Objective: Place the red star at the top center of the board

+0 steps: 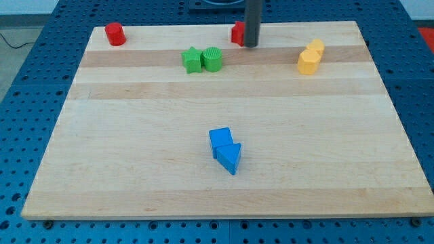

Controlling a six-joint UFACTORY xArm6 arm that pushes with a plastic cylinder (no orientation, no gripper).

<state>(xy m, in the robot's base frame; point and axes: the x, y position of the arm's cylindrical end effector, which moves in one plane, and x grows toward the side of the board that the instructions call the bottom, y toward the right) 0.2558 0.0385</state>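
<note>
Blue blocks sit nearest, a cube touching a wedge-like piece on the pale, grained wooden board. Farther back, a green star presses against a ribbed green cylinder-like block; two yellow blocks touch at the view's right. At the far edge stand a red cylinder and, top centre, the red star, half hidden beside my tip. There's no claw, just a smooth dark rod.

The counter holds eight blocks: two red, two green, two yellow, two blue.
</note>
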